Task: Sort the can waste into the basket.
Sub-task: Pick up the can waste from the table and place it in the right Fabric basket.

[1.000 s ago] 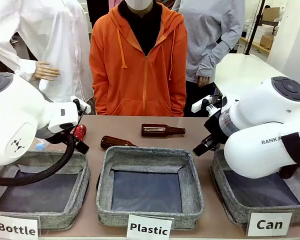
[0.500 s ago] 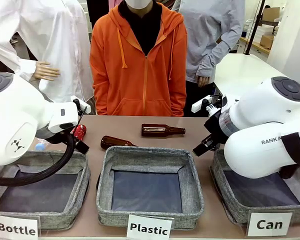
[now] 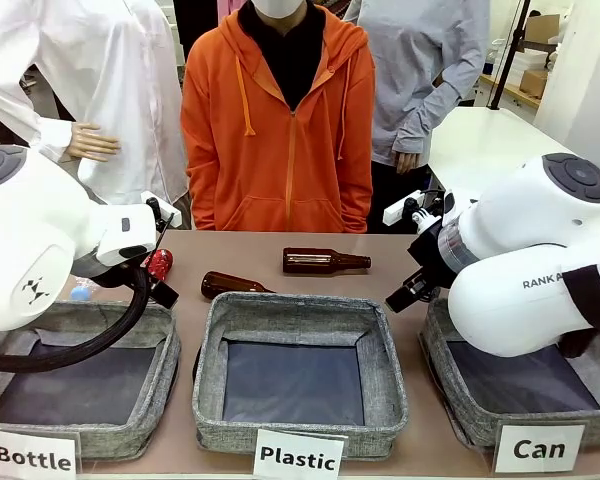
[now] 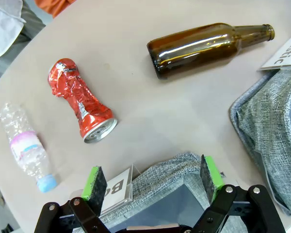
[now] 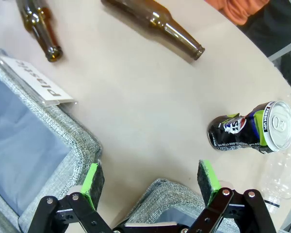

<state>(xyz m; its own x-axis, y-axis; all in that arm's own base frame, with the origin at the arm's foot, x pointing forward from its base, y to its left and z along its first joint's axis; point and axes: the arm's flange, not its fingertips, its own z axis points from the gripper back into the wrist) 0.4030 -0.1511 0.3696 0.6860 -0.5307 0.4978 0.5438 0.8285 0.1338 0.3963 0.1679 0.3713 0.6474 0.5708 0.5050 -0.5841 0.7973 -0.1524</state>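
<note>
Hovering open and empty, left gripper (image 4: 153, 170) is probably targeting the crushed shiny red metal can (image 4: 80, 104). Right gripper (image 5: 150, 175), open too, is eyeing the crushed black can (image 5: 245, 130).

You get bright, even overhead light, soft shadows, sharp focus, glints on the red can (image 4: 80, 104), bowed wrist-view edges.

Tan tabletop (image 3: 390, 250) in front; white table (image 3: 490, 145) behind at right; cardboard boxes (image 3: 538, 30) beyond.
</note>
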